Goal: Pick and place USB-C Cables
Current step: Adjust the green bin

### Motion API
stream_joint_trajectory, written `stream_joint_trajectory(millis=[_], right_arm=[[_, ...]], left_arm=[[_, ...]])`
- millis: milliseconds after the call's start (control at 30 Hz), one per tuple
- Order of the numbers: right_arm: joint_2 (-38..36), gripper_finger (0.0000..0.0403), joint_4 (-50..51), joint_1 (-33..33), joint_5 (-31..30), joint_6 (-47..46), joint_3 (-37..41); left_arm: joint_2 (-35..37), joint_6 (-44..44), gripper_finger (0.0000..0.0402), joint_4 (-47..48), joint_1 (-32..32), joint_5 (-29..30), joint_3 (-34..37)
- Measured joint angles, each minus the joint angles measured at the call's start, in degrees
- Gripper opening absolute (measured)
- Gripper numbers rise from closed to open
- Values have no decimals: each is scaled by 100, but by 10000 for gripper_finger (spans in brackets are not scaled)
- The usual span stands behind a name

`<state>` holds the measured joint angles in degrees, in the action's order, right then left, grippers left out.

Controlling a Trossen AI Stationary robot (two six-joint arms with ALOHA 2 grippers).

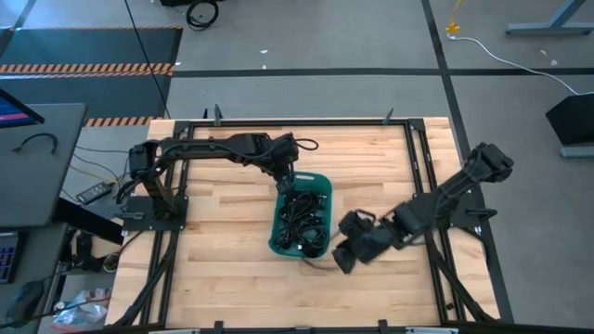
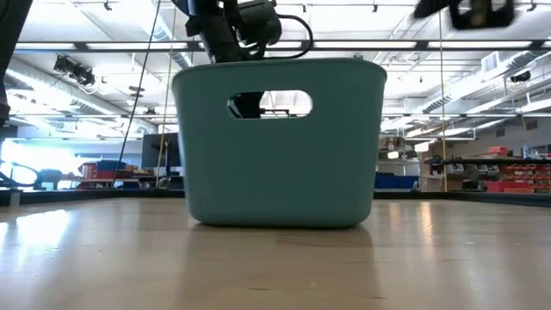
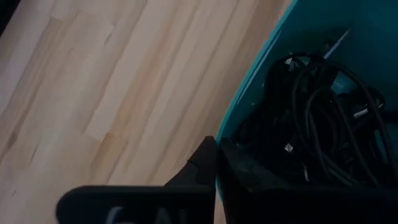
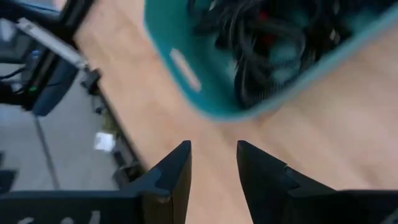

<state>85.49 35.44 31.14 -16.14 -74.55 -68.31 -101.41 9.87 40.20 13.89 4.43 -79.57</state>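
The USB-C cables (image 1: 304,211) lie as a tangled black heap inside the teal tub (image 1: 320,186), which stands on the wooden table near its middle. The heap also shows in the left wrist view (image 3: 317,118) and in the right wrist view (image 4: 261,37), where one bit is red. My left gripper (image 1: 286,186) is at the tub's far left corner, shut on its wall. My right gripper (image 1: 342,255) hovers open and empty over bare wood beside the tub's near right corner, its fingers (image 4: 180,162) pointing slantwise down toward the tub (image 4: 205,99). My left gripper pinches the tub's wall at the rim (image 3: 225,127), near the far left corner. One finger (image 3: 202,165) is outside the tub and the other (image 3: 255,177) is inside, next to the cables. It comes from above, slanting down. The tub stands on the table (image 2: 280,220).
Black frame rails (image 1: 418,158) run along the table's edges and beside both arm bases. Bare wood (image 1: 223,260) lies to the left of the tub and along the near edge. A white cable (image 1: 501,51) lies on the floor beyond the table.
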Motion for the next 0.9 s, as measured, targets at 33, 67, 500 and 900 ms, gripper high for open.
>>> stream_joint_trajectory(millis=[33, 67, 500, 900], right_arm=[[0, 135, 41, -133, 68, 157, 14], [0, 134, 130, -267, 121, 289, 26], [0, 135, 1009, -1328, 295, 888, 188], [-11, 132, -673, -1489, 811, 857, 1329]], left_arm=[[0, 1, 5, -2, 17, 3, 0], [0, 2, 6, 0, 23, 10, 0], [0, 7, 8, -6, 56, 23, 0], [4, 7, 9, 2, 56, 22, -2]])
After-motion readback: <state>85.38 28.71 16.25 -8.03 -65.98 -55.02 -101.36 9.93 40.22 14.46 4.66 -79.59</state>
